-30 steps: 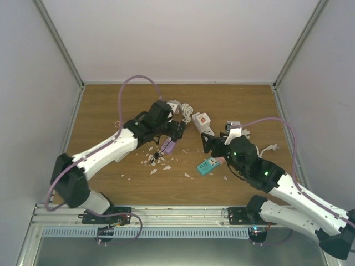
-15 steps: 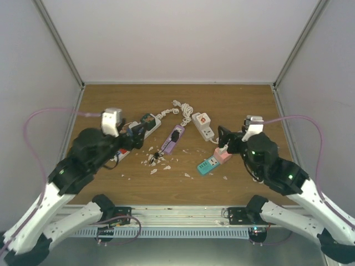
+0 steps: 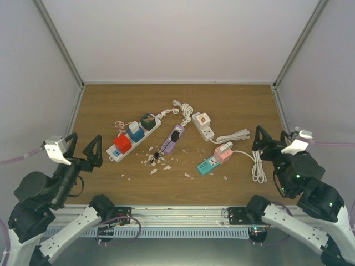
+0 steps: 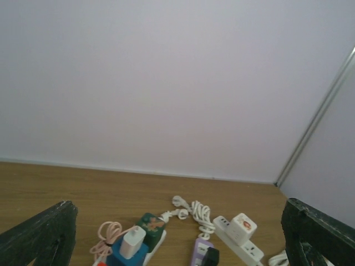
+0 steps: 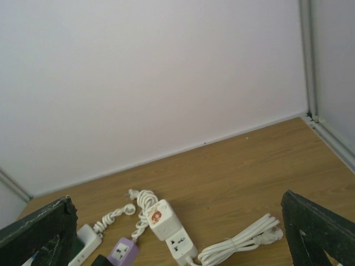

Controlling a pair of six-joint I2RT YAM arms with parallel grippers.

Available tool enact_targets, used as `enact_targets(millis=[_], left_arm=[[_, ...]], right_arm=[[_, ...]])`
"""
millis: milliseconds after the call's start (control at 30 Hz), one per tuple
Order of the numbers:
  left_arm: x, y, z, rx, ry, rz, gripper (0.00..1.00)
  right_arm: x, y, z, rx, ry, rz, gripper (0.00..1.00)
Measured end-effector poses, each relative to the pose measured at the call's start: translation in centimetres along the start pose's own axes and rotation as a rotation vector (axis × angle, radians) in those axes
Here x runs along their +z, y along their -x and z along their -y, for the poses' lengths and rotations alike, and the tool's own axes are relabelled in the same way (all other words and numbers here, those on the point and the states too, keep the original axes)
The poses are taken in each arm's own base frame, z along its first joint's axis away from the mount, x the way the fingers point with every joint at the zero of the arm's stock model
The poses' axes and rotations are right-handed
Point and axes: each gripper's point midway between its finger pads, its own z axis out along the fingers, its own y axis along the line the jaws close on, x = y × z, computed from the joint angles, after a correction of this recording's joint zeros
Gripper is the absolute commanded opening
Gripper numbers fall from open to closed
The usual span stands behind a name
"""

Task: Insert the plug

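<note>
Both my grippers are spread wide and hold nothing. My right gripper (image 3: 272, 143) hangs above the counter (image 3: 233, 105), to the right of the teal power strip (image 3: 206, 165) and clear of it. My left gripper (image 3: 82, 148) is well apart from that strip, far off to its left.

The pink plug (image 3: 224, 151) sits on the right-hand end of the teal power strip, touching it. From above it looks seated, though I cannot tell whether its pins are fully home. The strip's long axis runs diagonally, from its near-left end up to its far-right end. The pink plug's end is the one that points toward my right gripper.

So the plug lies to the left of my right gripper and lower, and my right arm is clearly the nearer one. If the plug needs a last push, I judge that push belongs to the right arm. It should come down along the plug's own axis, not across the strip.

A white cord (image 3: 233, 135) lies bundled just beyond the strip's right end, between the strip and my right gripper. It could snag a low approach.
</note>
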Motion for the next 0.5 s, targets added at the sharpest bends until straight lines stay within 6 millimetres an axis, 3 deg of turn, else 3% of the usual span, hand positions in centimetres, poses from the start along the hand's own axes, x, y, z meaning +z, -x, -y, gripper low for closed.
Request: enact_targets(millis=[167,333,500], left_arm=[[-0.6,-0.8,-1.2,0.014,0.041,0.007,0.99],[0.1,-2.6,-1.6,0.038,0.065,-0.037,0.99],[0.2,-2.9,-1.7,0.044,0.068,-0.046,0.99]], right_arm=[[-0.9,0.3,1.7,0.051,-0.034,0.037,1.00],[-0.7,-0.5,2.3,0.056,-0.062,0.023,1.00],[-0.7,-0.9,2.6,0.057,-0.078,0.015,1.00]])
